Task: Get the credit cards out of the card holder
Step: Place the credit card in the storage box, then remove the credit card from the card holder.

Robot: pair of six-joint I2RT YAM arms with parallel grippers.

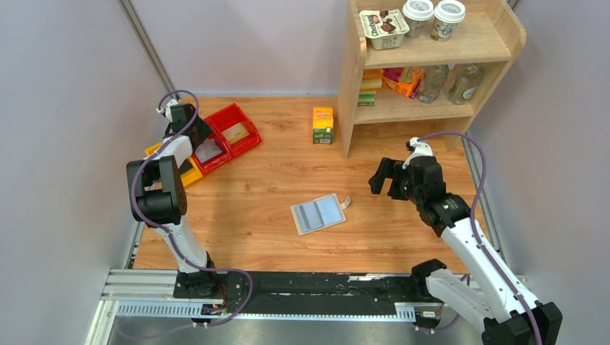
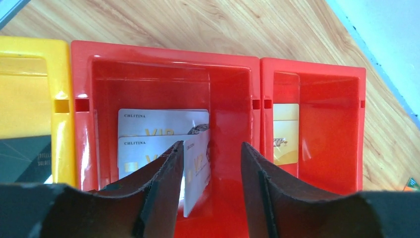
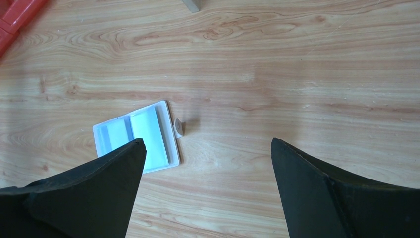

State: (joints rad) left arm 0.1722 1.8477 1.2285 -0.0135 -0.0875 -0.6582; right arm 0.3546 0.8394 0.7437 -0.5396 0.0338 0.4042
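While the left hand (image 2: pixel 211 146) hangs spread over a red bin (image 2: pixel 148 52), one of the credit cards (image 2: pixel 196 168) stands on edge against one finger, unpinched, with two more lying flat beneath the fingertips. Down to the left of the right hand (image 3: pixel 208 141), whose fingers gape wide on nothing, the card holder (image 3: pixel 136 136) lies open on the desk (image 3: pixel 297 74). Any card is likely light, stiff and slick, so pinching across a short edge seems surest.
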